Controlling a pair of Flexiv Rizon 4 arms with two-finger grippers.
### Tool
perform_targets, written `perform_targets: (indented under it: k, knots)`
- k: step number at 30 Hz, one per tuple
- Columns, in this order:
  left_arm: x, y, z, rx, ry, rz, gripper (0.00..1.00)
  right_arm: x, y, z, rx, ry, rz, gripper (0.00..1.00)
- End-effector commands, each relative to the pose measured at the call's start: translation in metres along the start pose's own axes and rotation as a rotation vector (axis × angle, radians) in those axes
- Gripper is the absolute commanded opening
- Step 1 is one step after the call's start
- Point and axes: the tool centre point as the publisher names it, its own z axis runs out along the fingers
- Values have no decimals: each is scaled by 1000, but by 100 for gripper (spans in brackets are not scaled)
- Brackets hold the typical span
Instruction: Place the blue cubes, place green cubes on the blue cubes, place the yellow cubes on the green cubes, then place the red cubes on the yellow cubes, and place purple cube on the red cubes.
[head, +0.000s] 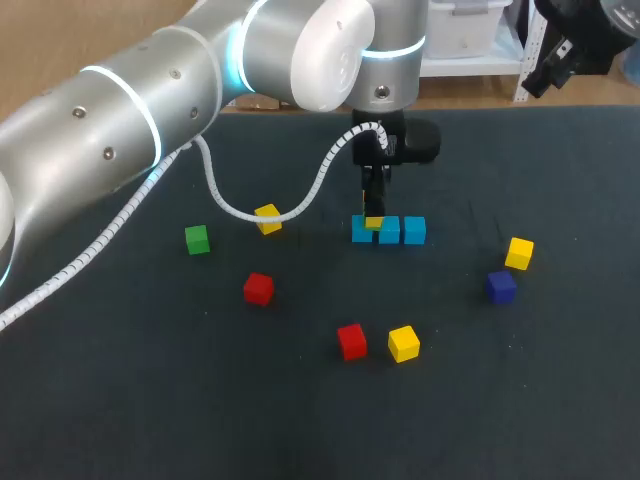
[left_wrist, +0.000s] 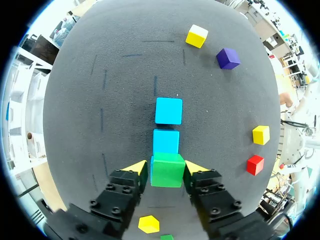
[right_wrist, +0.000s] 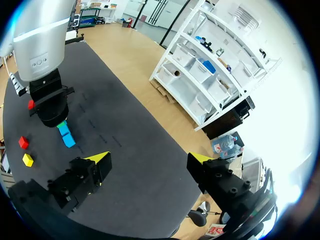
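The green cube (left_wrist: 168, 170) sits between the left fingers (left_wrist: 136, 167), on top of the end cube of a row of three blue cubes (head: 389, 230). The row lies mid-bench (head: 150, 420), well apart from every edge, with bare surface on both sides. Three yellow cubes (head: 267, 218), a spare green one (head: 197, 239), two red cubes (head: 258, 288) and a purple cube (head: 500, 286) all lie well away. The left fingers press the green cube's two sides, parted just its width. The right fingers (right_wrist: 100, 161) are spread wide and hold nothing, high above the bench's edge.
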Motion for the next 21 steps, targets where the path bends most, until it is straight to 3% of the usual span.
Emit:
perform_targets:
  k: [1,21]
  knots:
    - [0,0,-2,-2,7,2,34,1,2,0,8,-3,2,100]
    - [-4,-1,0,1,10,9,35,1,2,0,8,-3,2,100]
